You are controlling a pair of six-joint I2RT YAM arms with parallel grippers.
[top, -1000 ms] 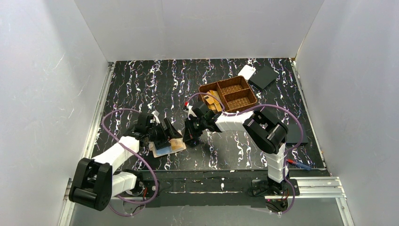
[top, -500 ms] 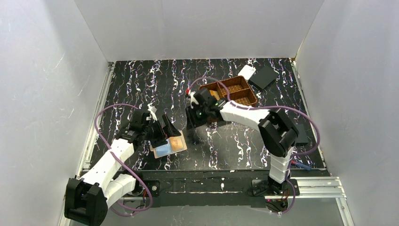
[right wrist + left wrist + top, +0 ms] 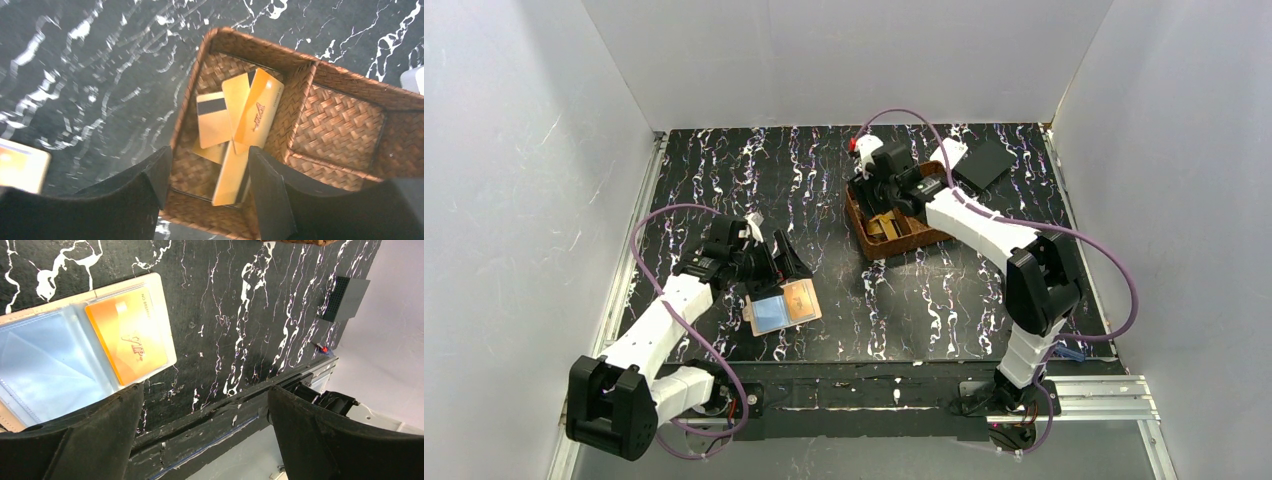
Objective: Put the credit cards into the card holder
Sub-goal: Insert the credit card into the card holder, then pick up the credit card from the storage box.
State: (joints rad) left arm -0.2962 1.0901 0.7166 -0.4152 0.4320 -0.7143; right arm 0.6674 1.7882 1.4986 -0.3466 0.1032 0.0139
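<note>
- Credit cards (image 3: 885,226), seen from overhead, lie piled in the left-hand compartment of the woven basket (image 3: 908,243), toward the far right of the table. The card holder (image 3: 769,313) lies open and flat, well apart from them, near the left arm. The right gripper (image 3: 894,192) hovers over the basket, and the left gripper (image 3: 781,268) sits just beyond the holder.
- Left wrist view: one orange card (image 3: 127,342) is already lodged in the clear pocket on the holder's right face. The blue-tinted pocket beside it looks empty. The left gripper's jaws stand wide apart, holding nothing.
- Right wrist view: several orange-gold cards overlap at angles, one showing its black stripe. The right gripper's jaws gape above them, empty. I judge that fetching the next card is the step in hand. It calls for descending and pinching a single thin card by a raised edge.
</note>
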